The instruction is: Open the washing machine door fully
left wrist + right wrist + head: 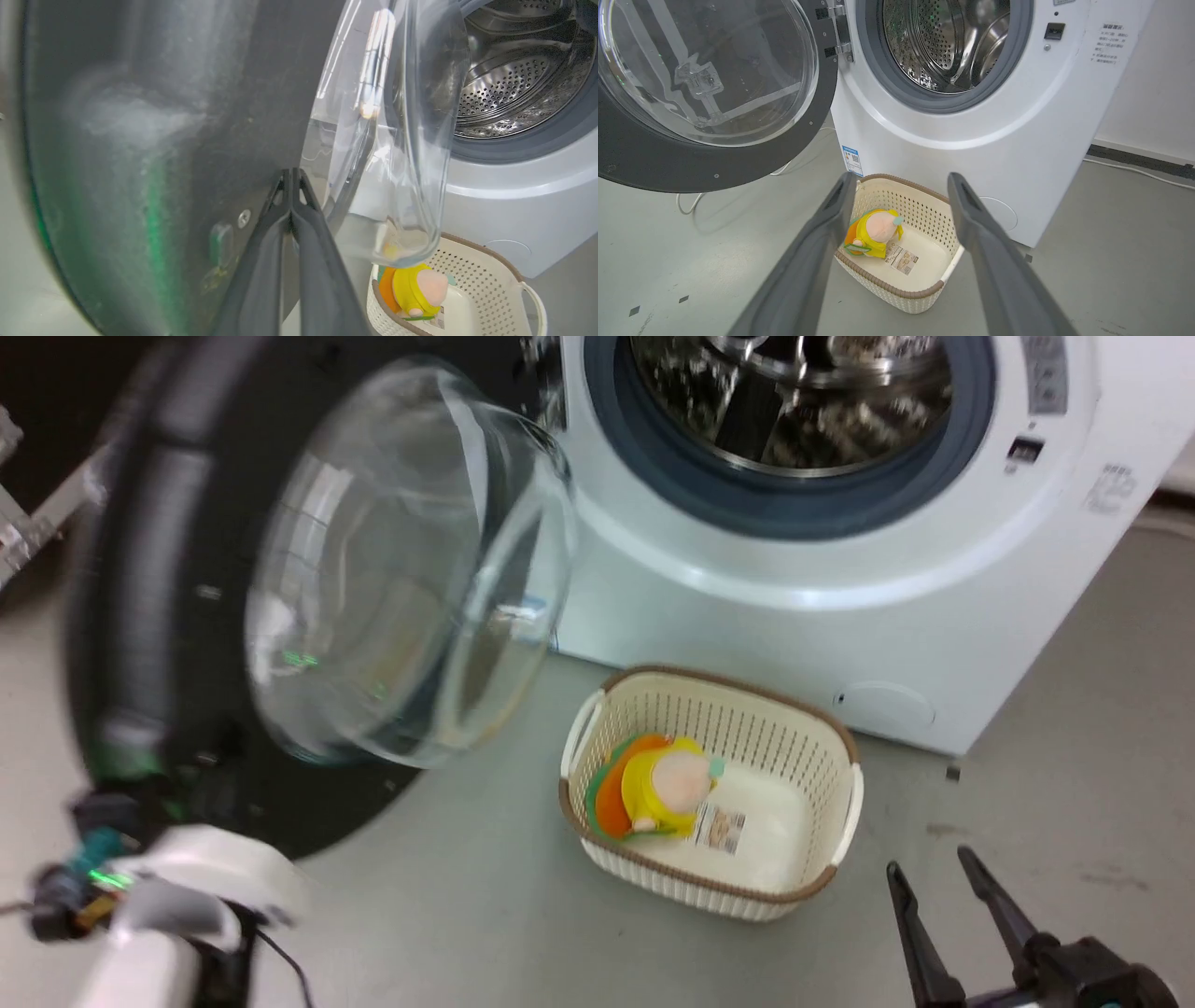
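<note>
The washing machine door (159,569) stands swung out to the left, blurred in the head view, its inner black face and clear glass bowl (401,569) turned toward me. The white washing machine (794,616) shows its steel drum (794,392) and grey rubber ring. My left gripper (292,175) is shut with nothing between its fingers. Its tips rest at the door's (140,140) inner black face, beside the glass bowl's rim. My right gripper (928,859) hangs open over the floor, well clear of the door (644,158) and machine (971,149).
A cream basket (812,756) holding a yellow and orange soft toy (667,784) sits on the grey floor in front of the machine, just right of the door's lower edge. A white cable (691,205) lies on the floor under the door. A wall (1157,84) stands right of the machine.
</note>
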